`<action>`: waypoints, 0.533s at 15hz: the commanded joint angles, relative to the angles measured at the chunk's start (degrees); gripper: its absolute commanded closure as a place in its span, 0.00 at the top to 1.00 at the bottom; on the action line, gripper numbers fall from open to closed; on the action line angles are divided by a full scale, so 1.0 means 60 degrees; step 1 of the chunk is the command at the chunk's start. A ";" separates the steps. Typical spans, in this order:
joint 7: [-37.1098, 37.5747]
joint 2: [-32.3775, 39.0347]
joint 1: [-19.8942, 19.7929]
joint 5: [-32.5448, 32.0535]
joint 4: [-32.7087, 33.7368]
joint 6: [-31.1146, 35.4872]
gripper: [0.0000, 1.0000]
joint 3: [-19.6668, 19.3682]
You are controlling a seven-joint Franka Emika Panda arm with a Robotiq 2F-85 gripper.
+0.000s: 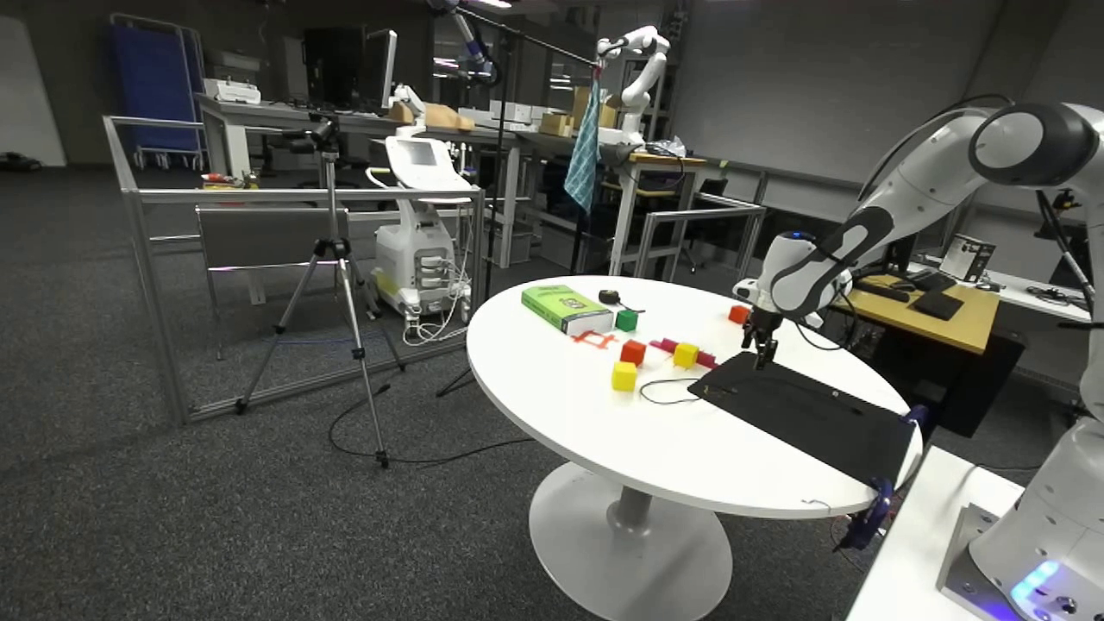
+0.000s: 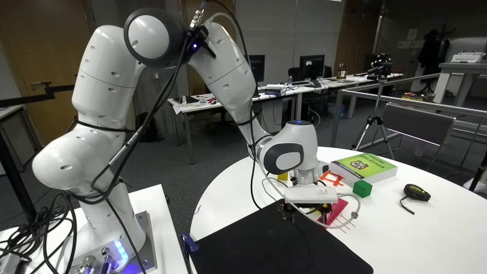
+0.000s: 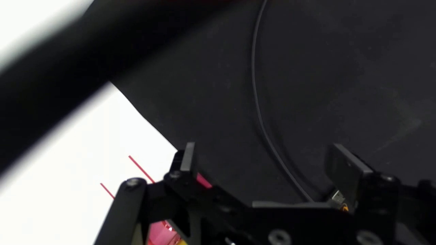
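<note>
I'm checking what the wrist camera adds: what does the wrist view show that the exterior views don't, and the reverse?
Wrist view only: pale smudges on the flat black mat, and a silvery metal plug tip, appearing near one of the dark fingers; I cannot make these out in the exterior views.

Exterior views only: the thick green book, the green cube and the black tape measure.

Shared: the mat, the fingers, the white tabletop and the flat magenta strip.
</note>
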 commanded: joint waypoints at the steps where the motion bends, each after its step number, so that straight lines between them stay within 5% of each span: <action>1: -0.0087 -0.0008 0.0118 0.0131 -0.0004 -0.0001 1.00 -0.0104; 8: -0.0295 0.0267 0.0489 -0.0351 -0.0067 0.0315 1.00 -0.0203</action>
